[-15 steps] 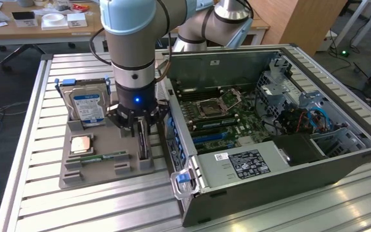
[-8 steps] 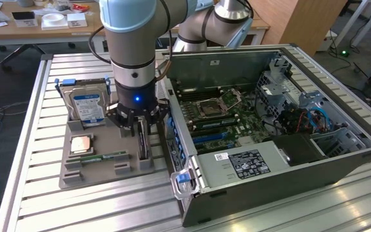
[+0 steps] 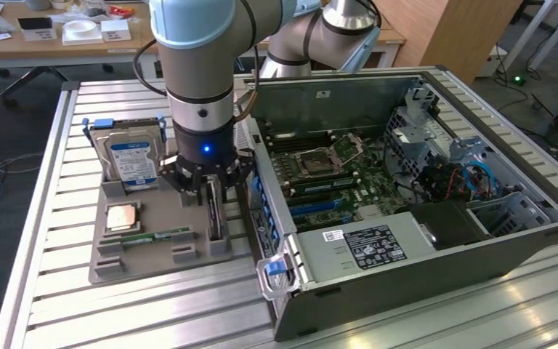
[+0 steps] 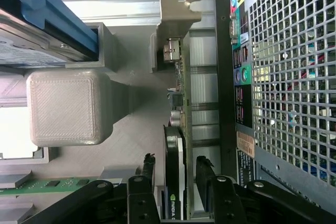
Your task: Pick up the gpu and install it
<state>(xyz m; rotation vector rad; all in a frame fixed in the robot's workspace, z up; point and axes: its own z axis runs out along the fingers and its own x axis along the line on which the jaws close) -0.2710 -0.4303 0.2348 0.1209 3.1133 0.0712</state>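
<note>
Straddling the gpu (image 4: 176, 148), the gripper (image 4: 175, 163) hangs with its fingers (image 4: 148, 169) apart. One sits on each face of the card, a thin gap shows on both sides, and nothing is clamped. In the exterior view the gpu (image 3: 214, 222) stands on edge in a slot of the grey holder tray (image 3: 163, 258) on the tabletop (image 3: 114, 313), just beside the open computer case (image 3: 434, 280). The card looks light and stiff but fragile: a thin board with exposed parts. The safest hold is likely across its two flat faces near mid-length, pressing on the black cooler (image 4: 171, 192) and the bare back. A moderate squeeze should serve, with the card kept upright so it lifts out of the slot without twisting.
</note>
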